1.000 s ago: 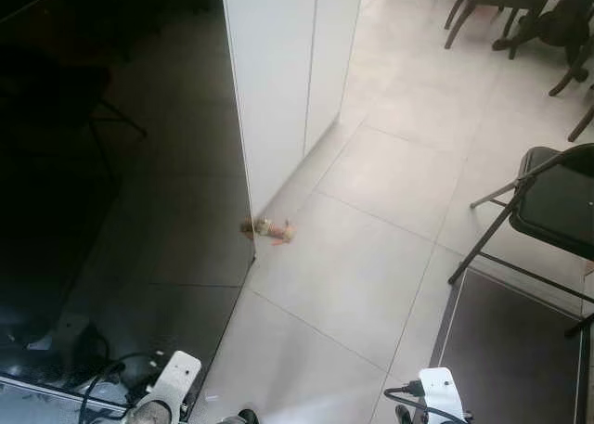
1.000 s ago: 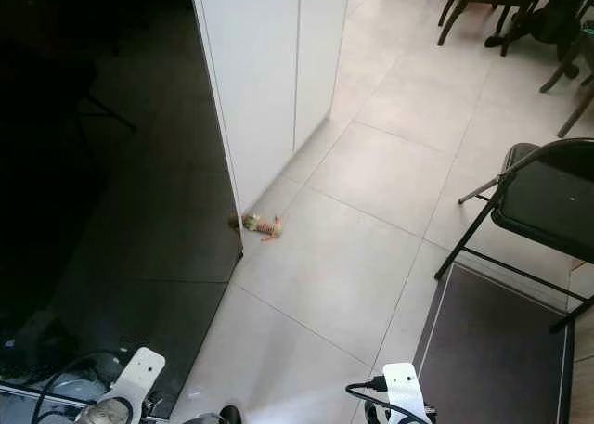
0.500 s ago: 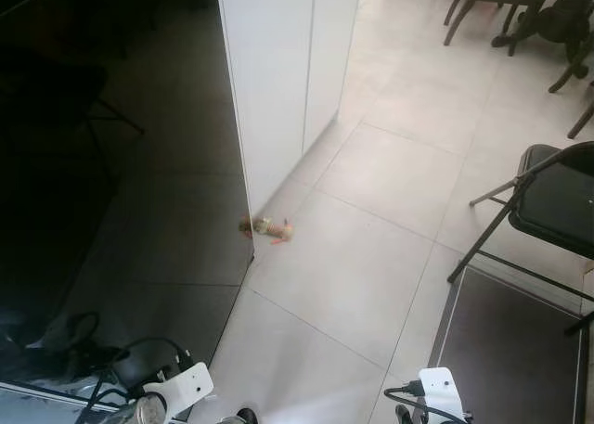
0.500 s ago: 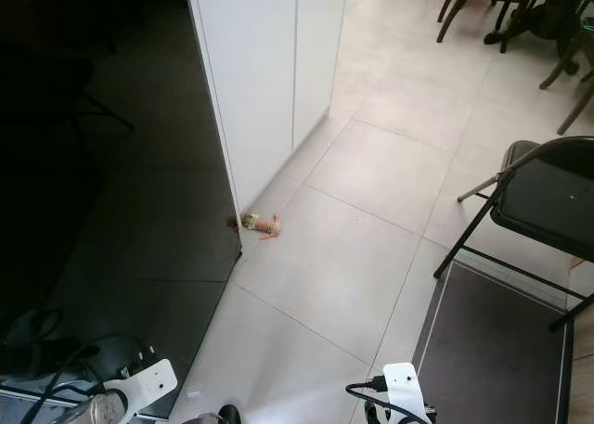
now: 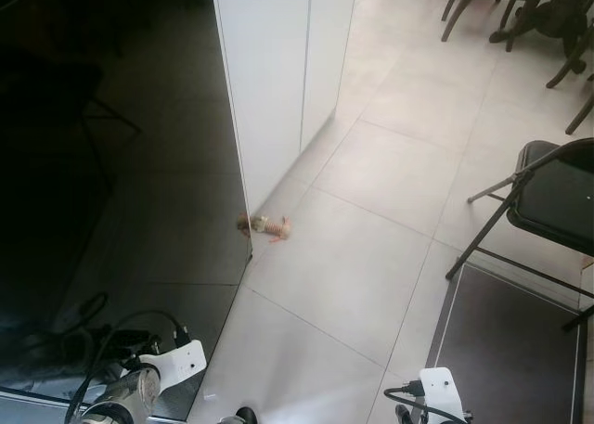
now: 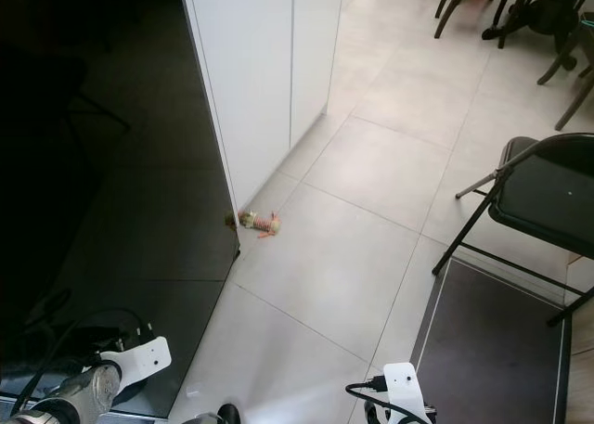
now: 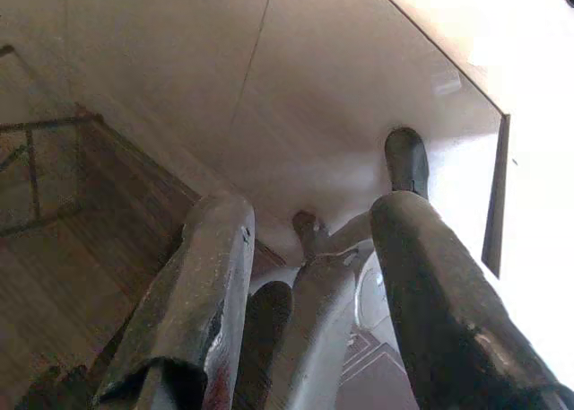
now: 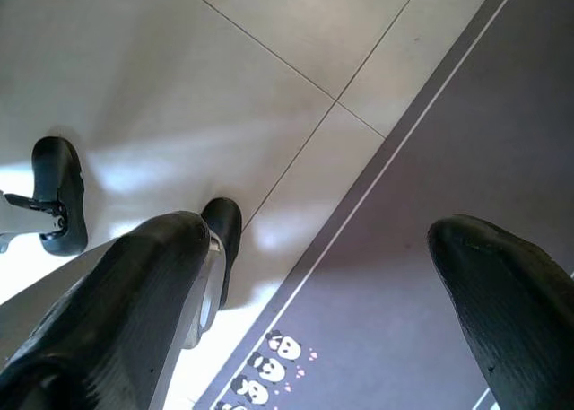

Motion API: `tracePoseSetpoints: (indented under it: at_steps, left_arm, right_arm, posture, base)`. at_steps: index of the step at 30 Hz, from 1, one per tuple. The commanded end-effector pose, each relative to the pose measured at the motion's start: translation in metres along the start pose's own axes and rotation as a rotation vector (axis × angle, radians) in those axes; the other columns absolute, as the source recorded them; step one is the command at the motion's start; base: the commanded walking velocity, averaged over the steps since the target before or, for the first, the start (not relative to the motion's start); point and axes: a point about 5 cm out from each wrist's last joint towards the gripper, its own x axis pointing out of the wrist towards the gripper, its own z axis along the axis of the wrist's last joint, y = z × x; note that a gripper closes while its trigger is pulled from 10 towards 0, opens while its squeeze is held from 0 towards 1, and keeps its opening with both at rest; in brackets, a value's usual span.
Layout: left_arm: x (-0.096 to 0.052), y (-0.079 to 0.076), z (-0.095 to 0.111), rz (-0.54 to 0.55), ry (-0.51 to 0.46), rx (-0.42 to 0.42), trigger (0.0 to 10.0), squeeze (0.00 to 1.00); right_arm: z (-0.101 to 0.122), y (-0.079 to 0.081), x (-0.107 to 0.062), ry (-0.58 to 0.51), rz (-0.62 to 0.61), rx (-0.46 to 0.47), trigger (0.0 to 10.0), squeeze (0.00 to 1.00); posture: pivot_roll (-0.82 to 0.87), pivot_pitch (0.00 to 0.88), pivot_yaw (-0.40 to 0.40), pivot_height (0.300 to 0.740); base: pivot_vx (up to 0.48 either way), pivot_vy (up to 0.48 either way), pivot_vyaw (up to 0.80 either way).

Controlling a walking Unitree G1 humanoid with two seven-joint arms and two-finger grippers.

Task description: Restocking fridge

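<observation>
A dark glossy fridge door [image 5: 111, 211] is seen on the left, its edge meeting a white cabinet [image 5: 274, 71]. A small toy [image 5: 264, 226] lies on the tile floor [image 5: 343, 276] at that edge. A folding chair [image 5: 548, 201] and mat [image 5: 510, 350] bound the right; open tile lies between. Left gripper [image 7: 309, 275] and right gripper [image 8: 332, 275] are held spread apart, empty, the left pointed at the fridge door, the right at the floor.

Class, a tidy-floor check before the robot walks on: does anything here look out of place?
Yes. A small toy-like object lies on the floor tiles at the foot of the white cabinet, beside the dark glossy panel. It looks dropped there.
</observation>
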Motion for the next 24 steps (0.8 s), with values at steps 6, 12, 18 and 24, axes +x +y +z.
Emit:
tracePoseSetpoints:
  at_steps: [6,12,18,24]
  left_arm:
    - [0.000,-0.003,-0.004,-0.013,0.035,0.089,10.0,0.00]
    - [0.000,0.000,-0.007,-0.017,0.069,0.122,10.0,0.00]
    - [0.000,0.017,-0.013,0.061,0.098,0.057,10.0,0.00]
    - [0.000,0.036,-0.017,0.137,0.116,0.008,10.0,0.00]
  right_arm:
    - [-0.006,0.001,-0.001,0.022,0.003,0.010,10.0,0.00]
    - [-0.006,0.001,-0.001,0.022,0.003,0.013,10.0,0.00]
    - [-0.006,0.002,-0.001,0.021,0.003,0.017,10.0,0.00]
    - [-0.006,0.001,-0.001,0.021,0.003,0.018,10.0,0.00]
  posture:
    - [-0.09,0.171,-0.006,0.740]
    - [-0.09,0.170,-0.004,0.740]
    - [-0.09,0.170,-0.003,0.740]
    - [-0.09,0.171,-0.004,0.740]
  base:
    - [0.000,0.000,0.00]
    - [0.000,0.000,0.00]
    - [0.000,0.000,0.00]
    - [0.000,0.000,0.00]
